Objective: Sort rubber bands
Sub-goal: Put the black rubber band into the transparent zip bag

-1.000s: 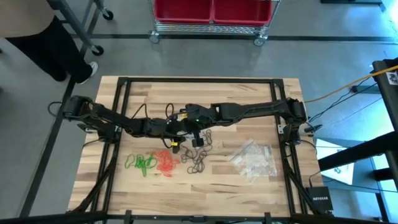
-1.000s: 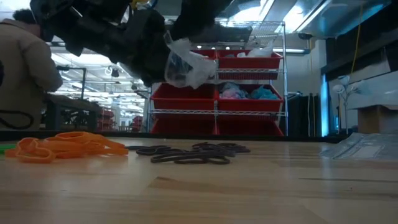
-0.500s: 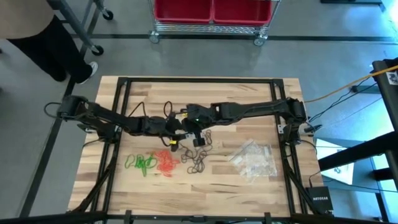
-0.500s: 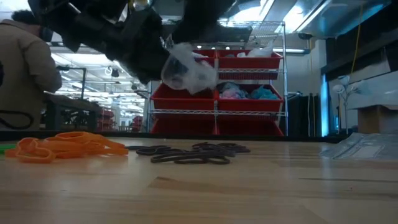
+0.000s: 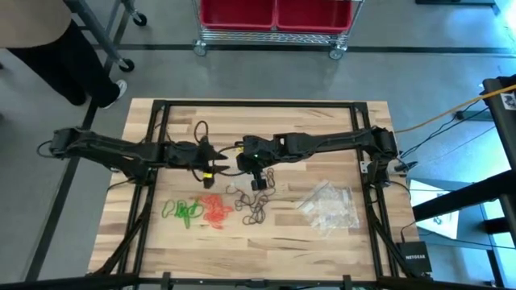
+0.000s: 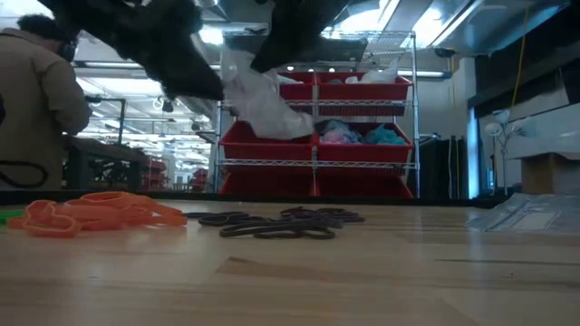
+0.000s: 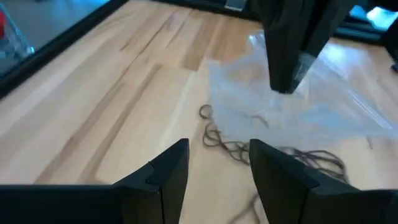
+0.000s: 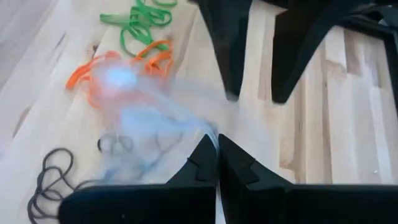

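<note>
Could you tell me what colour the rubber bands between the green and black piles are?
Orange-red rubber bands, clearest in the low view.

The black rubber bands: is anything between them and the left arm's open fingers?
Partly: the clear bag, pinched in the right fingers, hangs over the black rubber bands. The nearest loops show uncovered ahead of the left fingers.

Lab/warehouse; wire rack (image 6: 317, 118) w/ red bins (image 6: 358, 142)

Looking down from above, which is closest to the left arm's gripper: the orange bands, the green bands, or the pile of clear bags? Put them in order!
From the left gripper:
1. Orange rubber bands, just in front of it.
2. Green rubber bands, beside the orange ones, toward the left side.
3. Pile of clear bags, far over on the right side.
</note>
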Tool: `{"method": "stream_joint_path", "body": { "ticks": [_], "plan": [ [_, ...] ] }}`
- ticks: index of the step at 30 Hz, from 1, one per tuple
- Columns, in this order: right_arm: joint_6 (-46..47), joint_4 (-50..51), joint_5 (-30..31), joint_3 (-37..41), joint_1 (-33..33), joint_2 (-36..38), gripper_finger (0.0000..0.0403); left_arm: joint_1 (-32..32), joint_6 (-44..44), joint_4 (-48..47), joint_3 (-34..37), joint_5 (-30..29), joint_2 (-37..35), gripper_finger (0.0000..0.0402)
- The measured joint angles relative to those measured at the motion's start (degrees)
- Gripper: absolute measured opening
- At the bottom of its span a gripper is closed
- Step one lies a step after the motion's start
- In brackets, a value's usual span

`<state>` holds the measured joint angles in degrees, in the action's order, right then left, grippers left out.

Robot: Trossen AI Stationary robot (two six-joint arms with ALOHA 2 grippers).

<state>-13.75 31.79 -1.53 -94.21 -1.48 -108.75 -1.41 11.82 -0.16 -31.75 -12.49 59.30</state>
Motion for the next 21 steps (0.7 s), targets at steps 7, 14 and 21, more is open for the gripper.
{"method": "stream_joint_path", "body": {
  "ticks": [7,14,21],
  "plan": [
    [-0.2,-1.1,0.0,0.0,0.0,0.0,0.0,0.9,17.7,0.8,0.1,1.1,-4.8,0.0162],
    [-2.5,-1.9,0.0,0.1,0.0,0.0,0.0,0.8,28.3,3.9,0.3,6.2,-1.6,0.0162],
    [-3.2,-2.0,0.0,0.1,0.0,0.0,0.0,1.0,31.5,6.6,0.3,6.4,1.6,0.0162]
  ]
}}
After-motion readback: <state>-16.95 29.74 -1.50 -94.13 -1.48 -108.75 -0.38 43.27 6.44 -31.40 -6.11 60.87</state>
